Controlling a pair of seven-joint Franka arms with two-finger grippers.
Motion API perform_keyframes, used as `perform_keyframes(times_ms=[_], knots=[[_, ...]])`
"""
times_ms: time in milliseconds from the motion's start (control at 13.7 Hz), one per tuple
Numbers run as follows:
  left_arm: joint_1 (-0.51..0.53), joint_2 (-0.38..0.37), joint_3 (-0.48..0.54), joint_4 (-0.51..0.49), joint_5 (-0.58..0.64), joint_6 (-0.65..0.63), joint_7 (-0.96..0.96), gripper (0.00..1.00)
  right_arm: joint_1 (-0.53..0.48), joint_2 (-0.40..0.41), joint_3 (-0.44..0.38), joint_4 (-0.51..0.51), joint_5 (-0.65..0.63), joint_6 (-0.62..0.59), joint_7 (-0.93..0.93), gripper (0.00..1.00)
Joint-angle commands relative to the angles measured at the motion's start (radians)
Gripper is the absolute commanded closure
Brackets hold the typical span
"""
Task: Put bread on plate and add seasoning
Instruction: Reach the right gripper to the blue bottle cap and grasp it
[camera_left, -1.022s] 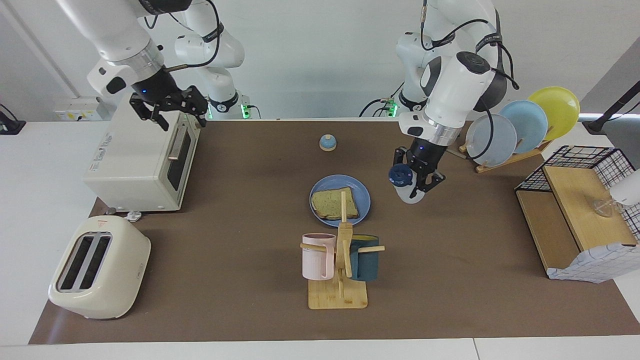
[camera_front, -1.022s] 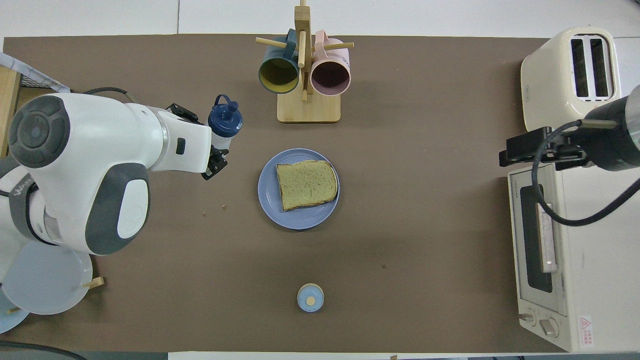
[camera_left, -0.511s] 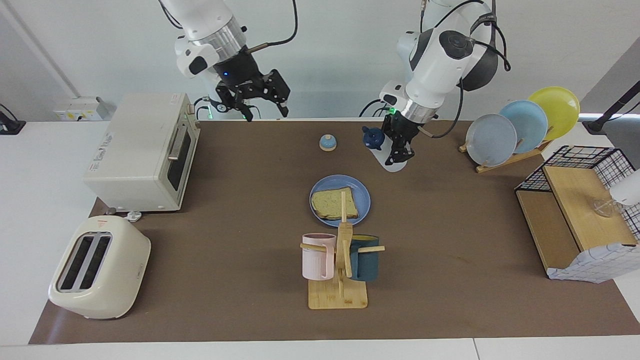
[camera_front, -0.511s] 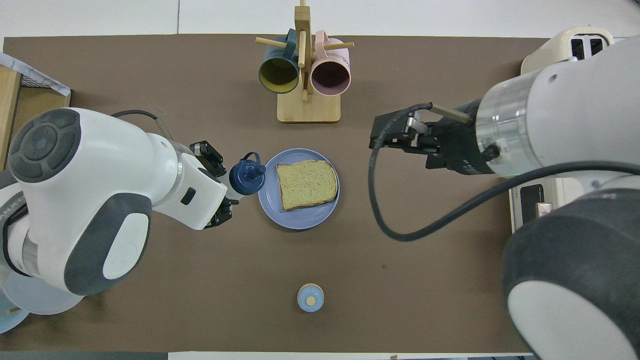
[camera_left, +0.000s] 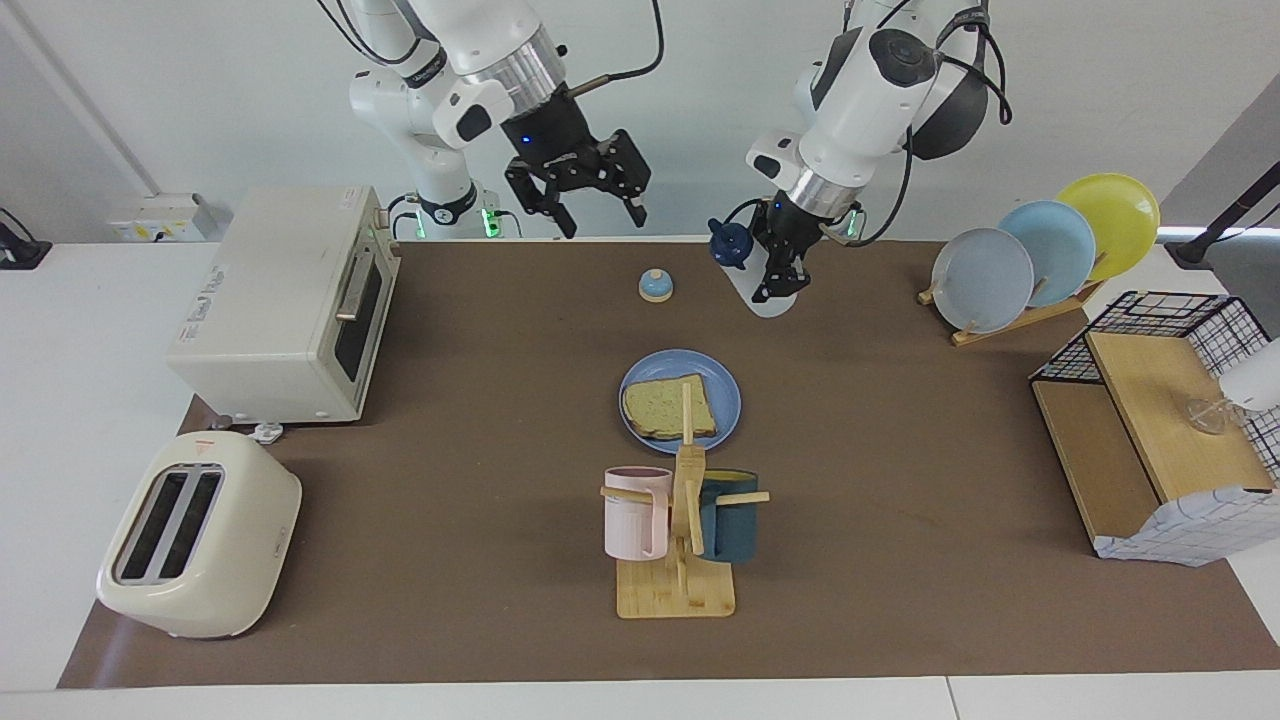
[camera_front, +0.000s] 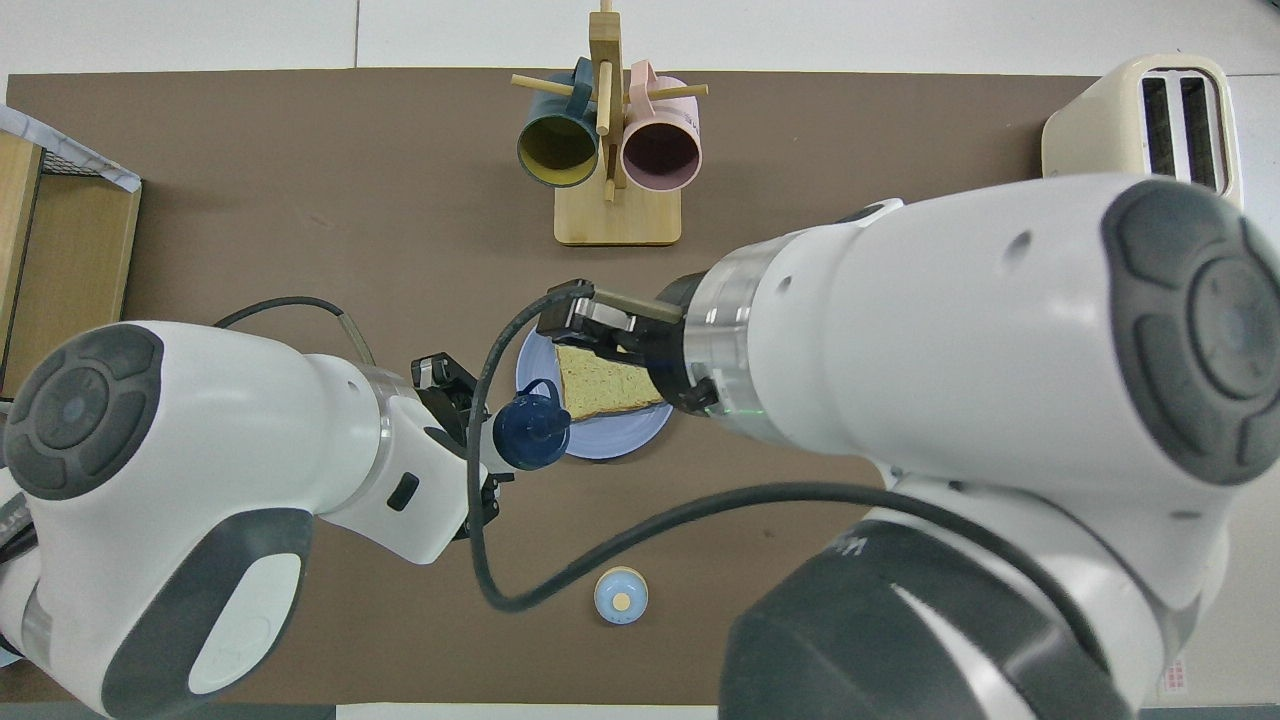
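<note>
Half done: facing, bread (camera_left: 668, 407) lies on the plate (camera_left: 728, 385); my left gripper (camera_left: 779, 266) clamps the seasoning (camera_left: 748, 274) high above it. Overhead, my right gripper (camera_front: 572, 322) hangs over the plate (camera_front: 600, 446), jaws wide, empty. Shaking remains.

Matt brown table mat (camera_left: 480, 520), wooden mug stand (camera_left: 676, 590), glossy plastic-looking toaster (camera_left: 200, 535)

A robotics lab staged as a kitchen: a tabletop (camera_left: 480, 600) under a brown mat carries a toaster (camera_left: 198, 535), a toaster oven (camera_left: 285, 305), a mug tree (camera_left: 680, 530) and a plate rack (camera_left: 1040, 260). Two white robot arms rise at its 12 o'clock edge against bare white walls.
</note>
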Motion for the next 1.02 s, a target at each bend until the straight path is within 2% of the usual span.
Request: perform_keyframes(times_ms=[0,146,292,730,949], knots=[[-0.01,-0.047,-0.008,-0.062,-0.004,0.039,-0.033,1.0,-0.012,0.013,0.073,0.015,-0.056,-0.024,0.067,0.23],[-0.01,-0.049,-0.008,-0.067,-0.004,0.042,-0.036,1.0,-0.012,0.013,0.092,0.013,-0.083,-0.045,0.076,0.31],[-0.008,-0.052,-0.008,-0.067,-0.004,0.042,-0.039,1.0,-0.012,0.013,0.098,0.013,-0.09,-0.087,0.075,0.34],[-0.002,-0.054,-0.01,-0.067,-0.004,0.046,-0.041,1.0,-0.02,0.019,0.13,0.036,-0.09,-0.156,0.078,0.38],[-0.002,-0.054,-0.01,-0.067,-0.004,0.048,-0.042,1.0,-0.02,0.024,0.131,0.047,-0.09,-0.161,0.079,0.44]])
